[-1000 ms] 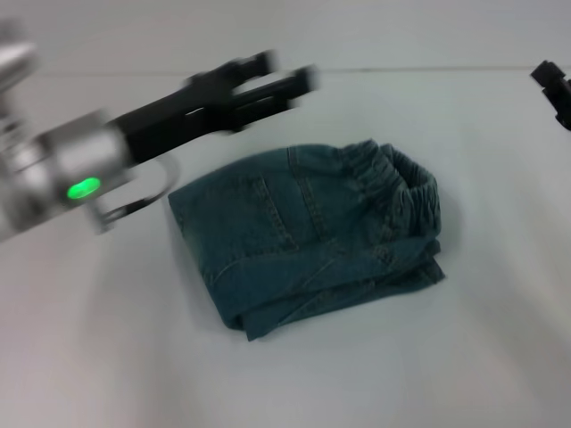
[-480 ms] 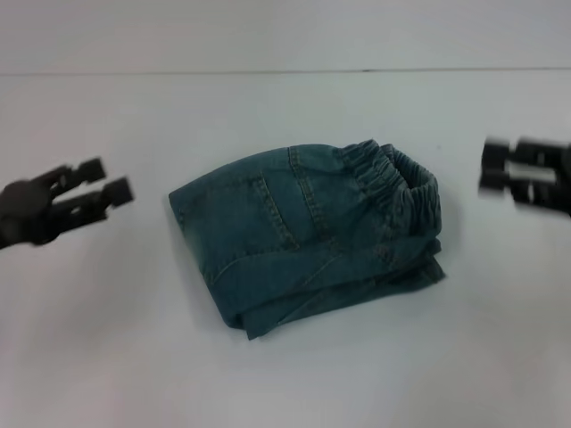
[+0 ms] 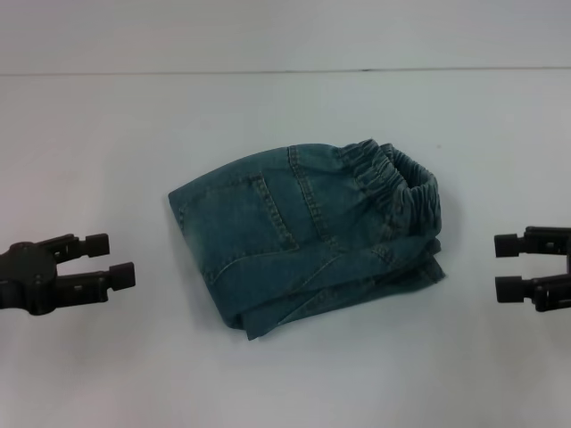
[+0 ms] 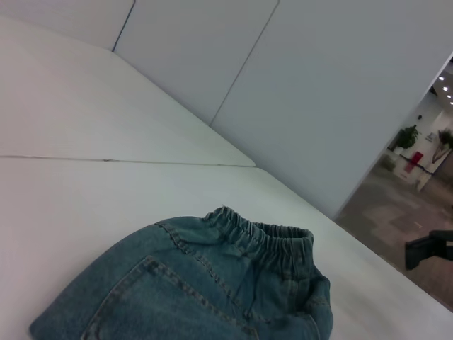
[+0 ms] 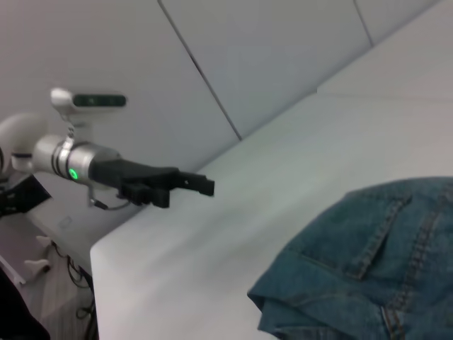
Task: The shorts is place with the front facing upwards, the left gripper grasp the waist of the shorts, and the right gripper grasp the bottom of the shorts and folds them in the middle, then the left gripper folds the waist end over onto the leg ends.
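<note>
Change since earlier frames: left gripper has swung from above the shorts down to the table's left side; right gripper has come in from the far right edge; the shorts have not shifted.
Shorts: centre of the white table, lying as a compact folded bundle with a back pocket facing up.
Waist: gathered band on the bundle's right, doubled over the layers beneath, consistent with the final fold being made.
Leg ends: hem edges show at the near lower side, under the top layer.
Left gripper: fingers spread, holding nothing, well apart from the cloth.
Right gripper: fingers spread, empty, clear of the cloth.
Judgement: both arms appear withdrawn because folding looks finished.
</note>
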`<state>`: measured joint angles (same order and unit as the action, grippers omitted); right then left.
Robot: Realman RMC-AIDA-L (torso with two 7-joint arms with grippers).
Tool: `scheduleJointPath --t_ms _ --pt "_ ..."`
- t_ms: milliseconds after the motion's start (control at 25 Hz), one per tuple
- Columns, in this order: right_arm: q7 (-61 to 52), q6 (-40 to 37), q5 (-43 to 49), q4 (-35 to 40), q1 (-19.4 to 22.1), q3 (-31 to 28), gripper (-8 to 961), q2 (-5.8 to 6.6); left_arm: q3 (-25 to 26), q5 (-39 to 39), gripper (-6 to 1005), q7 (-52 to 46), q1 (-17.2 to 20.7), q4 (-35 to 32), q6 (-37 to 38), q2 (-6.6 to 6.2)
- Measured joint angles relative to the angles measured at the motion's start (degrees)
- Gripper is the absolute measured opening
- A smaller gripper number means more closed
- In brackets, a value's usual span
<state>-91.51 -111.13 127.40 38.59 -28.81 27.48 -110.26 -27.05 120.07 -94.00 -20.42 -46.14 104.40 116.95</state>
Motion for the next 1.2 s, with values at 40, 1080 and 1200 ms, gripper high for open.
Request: scheduleJointPath --t_ms 40,1080,1200 --pt "0.02 0.31 0.3 0.0 0.0 0.04 922 -0.1 -0.01 0.04 937 -0.02 -0.09 -0.06 0.06 0.06" --pt "-0.06 3.03 0.66 -0.19 -0.34 0.97 958 -0.59 0.25 -0.23 937 -0.31 -1.38 -0.05 1.64 0.21" --pt "-0.07 3.03 0.66 -0.17 -0.36 1.21 958 -0.58 0.15 -0.24 937 -0.31 -1.56 0.02 1.9 0.21"
